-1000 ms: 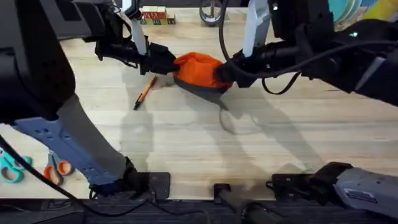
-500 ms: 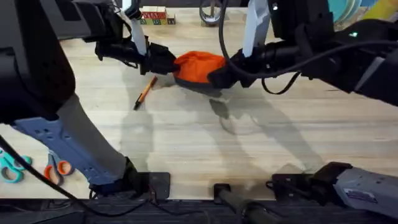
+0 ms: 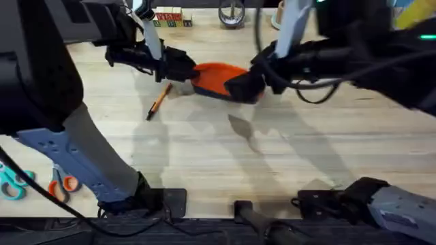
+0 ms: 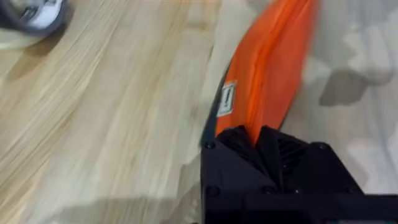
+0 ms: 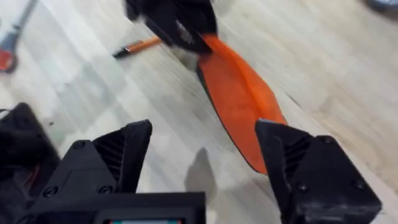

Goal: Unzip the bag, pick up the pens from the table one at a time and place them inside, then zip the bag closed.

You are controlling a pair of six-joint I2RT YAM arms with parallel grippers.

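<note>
Clamped shut with the left fingers (image 4: 231, 152) on one end of the soft orange pencil pouch with the dark grey underside (image 3: 216, 73), holding it a little above the light wood plank worktop (image 3: 204, 150). Spread wide with the right fingers (image 5: 121, 155) over the pouch's opposite end, gripping nothing, close to the fabric but not visibly touching it. Stretched out long and flat between the two sets of fingers, and looking shut along its length; no telling from here where the small pull tab sits.

Off to the side of the pouch's held end, near it but clear of the fabric: slim orange pen with a dark tip (image 3: 158, 102), lying loose on the wood.

Reads as the very first step, the unzipping, and not yet done. Calls next for finding that tab, bringing the right fingers down around it and closing on the tab alone, not on a fold of cloth. Then a straight pull along the pouch's length against the left-hand anchor. Risks dragging the whole pouch if that anchor slips. Only after that, over to the pen.
</note>
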